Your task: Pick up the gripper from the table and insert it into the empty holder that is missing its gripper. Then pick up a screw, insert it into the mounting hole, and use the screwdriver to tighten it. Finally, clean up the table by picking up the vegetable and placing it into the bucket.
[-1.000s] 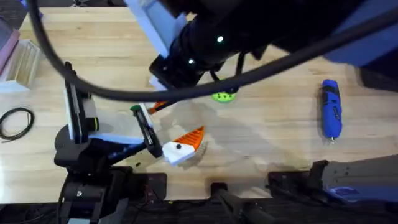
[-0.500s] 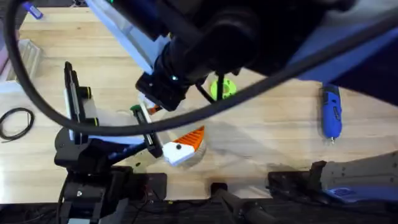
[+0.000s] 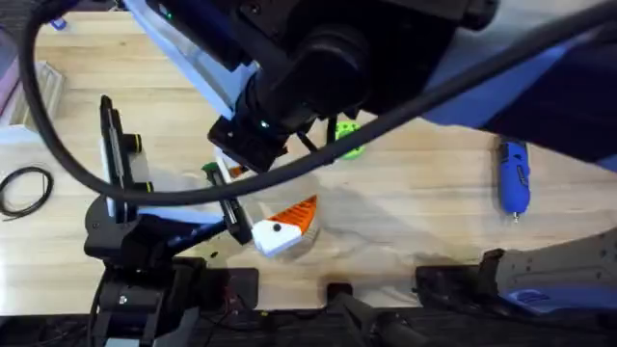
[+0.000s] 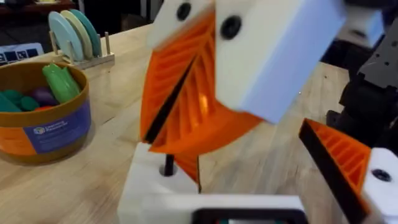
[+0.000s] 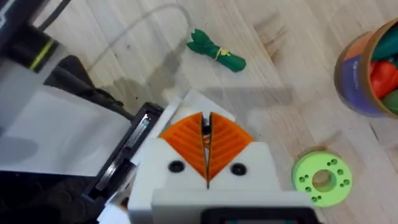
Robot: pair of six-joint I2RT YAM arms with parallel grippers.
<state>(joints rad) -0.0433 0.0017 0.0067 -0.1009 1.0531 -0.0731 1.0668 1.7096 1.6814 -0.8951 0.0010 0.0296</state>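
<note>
While the right arm rises dark under the overhead camera, its end effector (image 5: 206,140) holds orange ribbed pads together above the left end effector (image 3: 280,226), whose grip I cannot tell; the dark green toy vegetable (image 5: 216,51) lies on the wooden bench (image 3: 424,207).

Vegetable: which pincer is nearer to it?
Right. The right pincer hovers just short of the vegetable; the left pincer sits farther off, nearer the bases.

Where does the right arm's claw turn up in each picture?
Overhead: right claw under the dark arm, left of the green disc.
Left wrist: looming above the white holder.
Right wrist: its own claw, near that disc.
Shared landmark: the disc; the bucket links both wrist views.
</note>
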